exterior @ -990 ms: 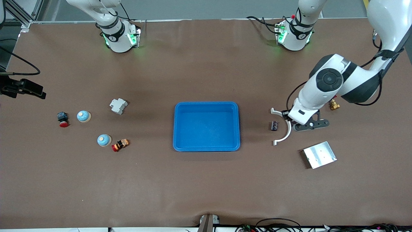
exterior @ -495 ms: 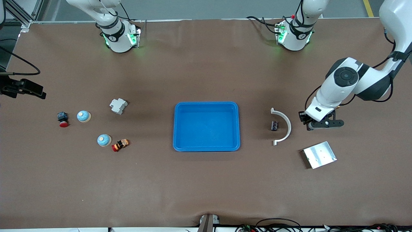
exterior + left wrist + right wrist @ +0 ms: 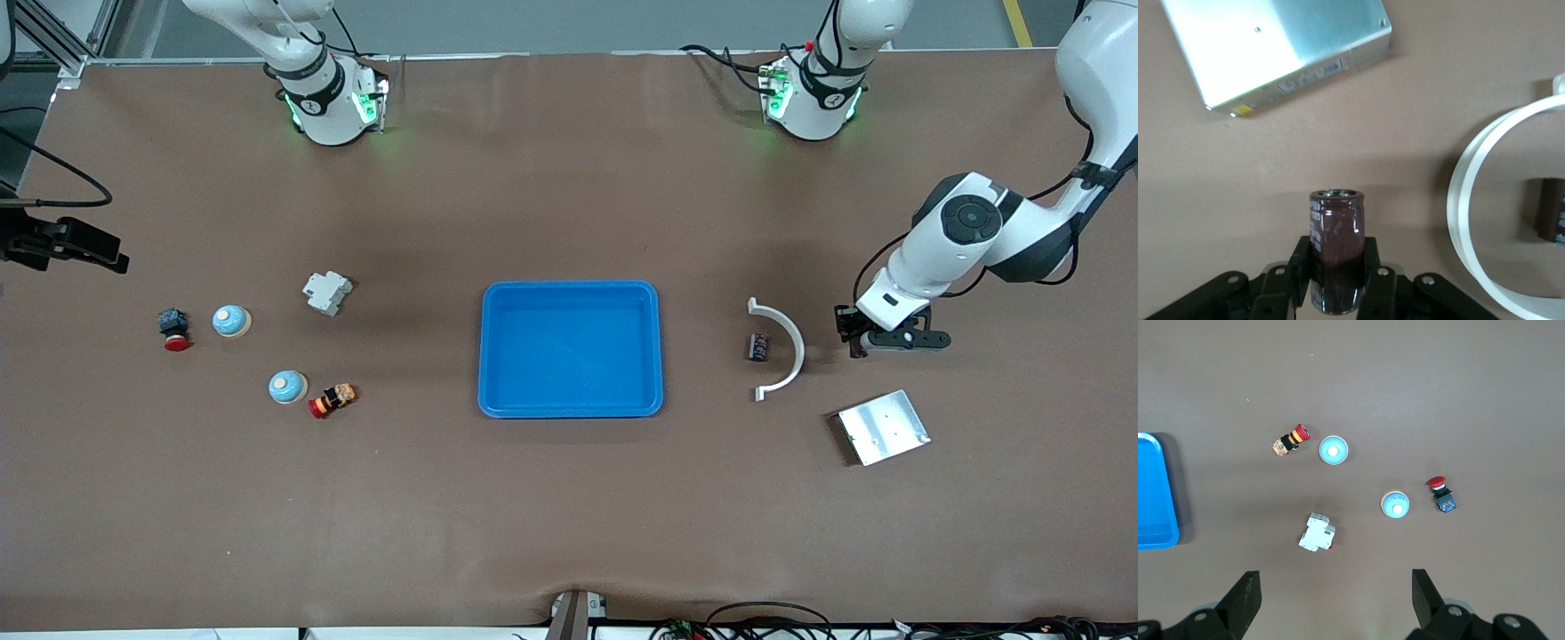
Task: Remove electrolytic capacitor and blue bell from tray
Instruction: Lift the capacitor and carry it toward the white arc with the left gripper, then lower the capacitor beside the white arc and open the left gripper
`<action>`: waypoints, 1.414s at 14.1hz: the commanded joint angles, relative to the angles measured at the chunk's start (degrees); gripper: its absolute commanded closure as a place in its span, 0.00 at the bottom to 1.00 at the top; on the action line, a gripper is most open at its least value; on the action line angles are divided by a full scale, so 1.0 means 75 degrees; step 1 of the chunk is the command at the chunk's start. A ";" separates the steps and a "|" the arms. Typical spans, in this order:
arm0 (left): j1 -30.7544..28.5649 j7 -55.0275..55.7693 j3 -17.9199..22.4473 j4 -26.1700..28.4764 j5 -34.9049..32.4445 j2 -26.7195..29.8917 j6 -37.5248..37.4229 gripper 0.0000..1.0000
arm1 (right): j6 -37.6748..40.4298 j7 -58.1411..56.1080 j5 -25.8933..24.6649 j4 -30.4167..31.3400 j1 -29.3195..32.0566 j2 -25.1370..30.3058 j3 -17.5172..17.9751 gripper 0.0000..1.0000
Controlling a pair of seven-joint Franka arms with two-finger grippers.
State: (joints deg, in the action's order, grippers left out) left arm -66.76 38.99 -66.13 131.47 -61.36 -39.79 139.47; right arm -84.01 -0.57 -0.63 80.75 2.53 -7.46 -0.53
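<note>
You have a brown table. At the front view's left lie two blue bells, both out of the blue tray, which sits bare mid-frame. Right of it a capacitor rests inside a white arc. Farther right, your left gripper hangs low and is clamped on a second capacitor, probably just off the surface. The right gripper waits high, fingers apart. Only setting that part down looks left.
</note>
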 commanded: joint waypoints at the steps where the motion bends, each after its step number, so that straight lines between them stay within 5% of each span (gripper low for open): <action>1: 0.0229 -0.0089 0.0203 -0.0021 -0.0198 -0.0121 0.0107 1.00 | 0.0080 0.0052 0.0178 -0.0068 0.0143 0.0022 0.0082 0.00; 9: 0.0943 0.0040 0.0624 -0.0021 -0.0221 -0.0180 0.0246 1.00 | 0.0068 0.0017 0.0178 -0.0079 0.0178 0.0022 0.0070 0.00; 20: 0.0979 0.0040 0.1117 -0.0115 -0.0643 -0.0180 0.0646 1.00 | 0.0068 0.0017 0.0190 -0.0079 0.0190 0.0022 0.0070 0.00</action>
State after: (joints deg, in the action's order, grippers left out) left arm -60.01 38.65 -57.93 130.94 -64.94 -41.33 143.60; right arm -84.01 -0.57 -0.37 80.75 2.74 -7.46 -0.66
